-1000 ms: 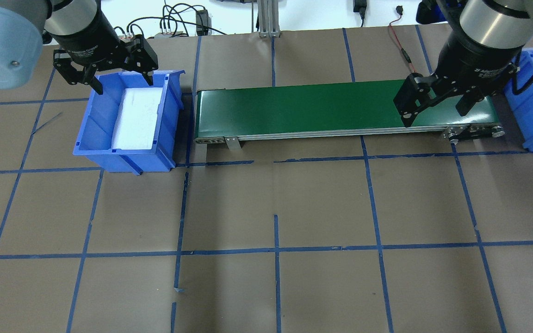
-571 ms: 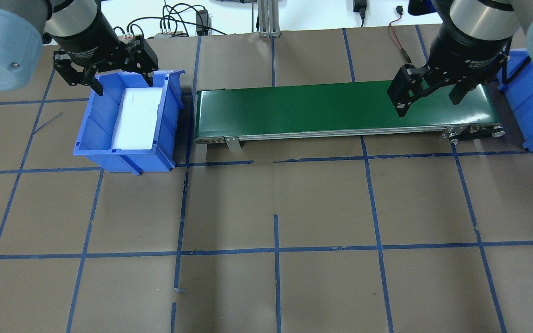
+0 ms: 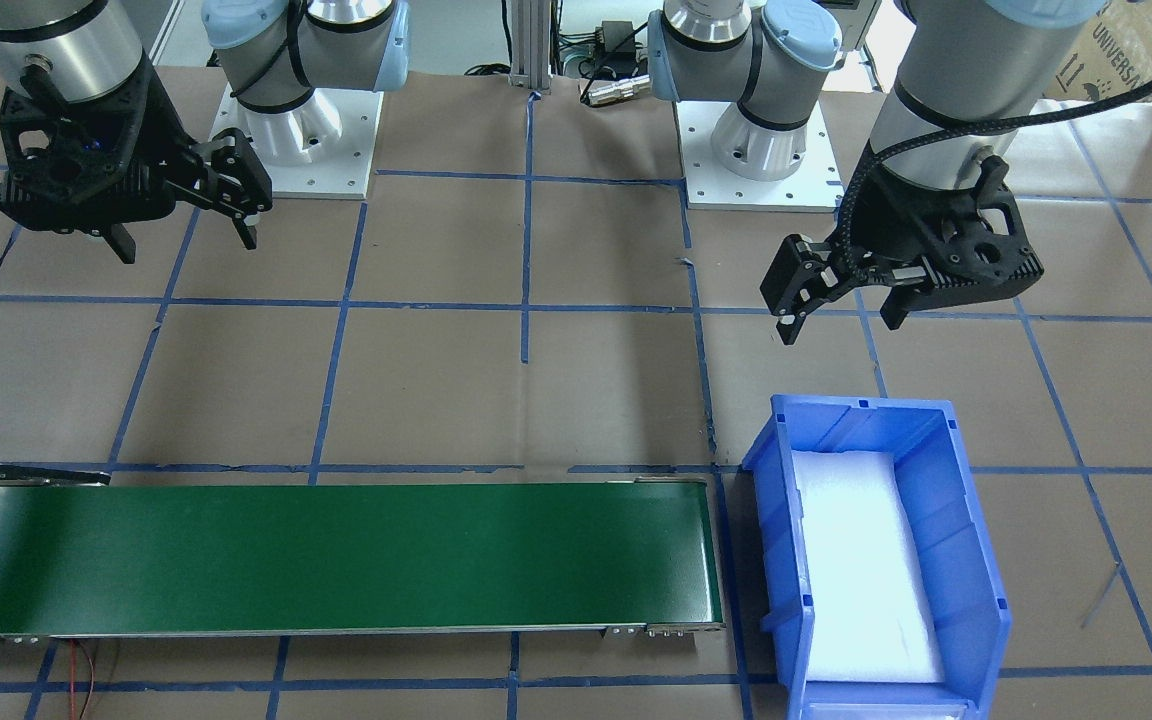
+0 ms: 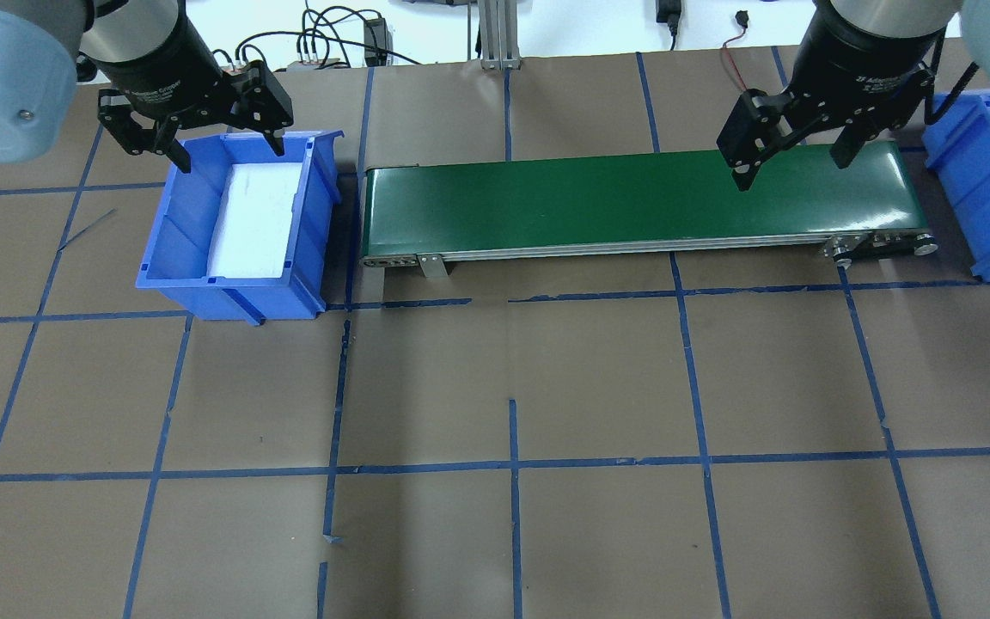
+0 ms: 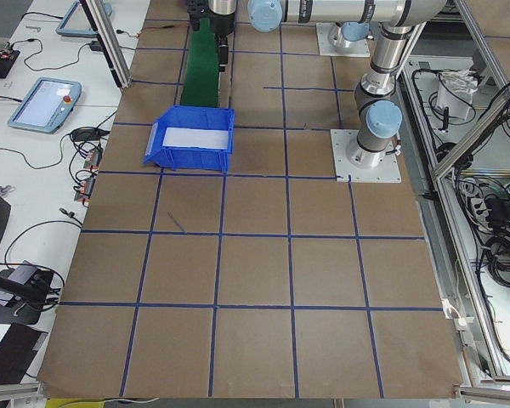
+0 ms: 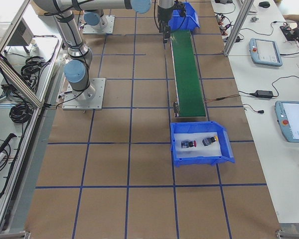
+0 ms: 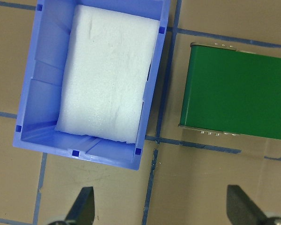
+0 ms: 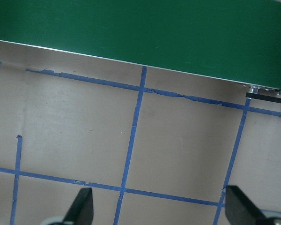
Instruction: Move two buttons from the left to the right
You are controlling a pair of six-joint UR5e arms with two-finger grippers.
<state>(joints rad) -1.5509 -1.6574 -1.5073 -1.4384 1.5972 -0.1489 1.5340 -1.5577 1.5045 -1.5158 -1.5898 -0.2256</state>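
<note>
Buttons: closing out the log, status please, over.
Left claw open, empty. Right claw open, empty. Red button and yellow button both in right bin. Nothing on belt.

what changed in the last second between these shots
The right gripper, open and empty, has shifted up the overhead view, across the right end of the conveyor belt toward its far edge, staying level. Nothing was grasped or released. The left gripper stays open near the blue bin; bin and belt have not moved.
</note>
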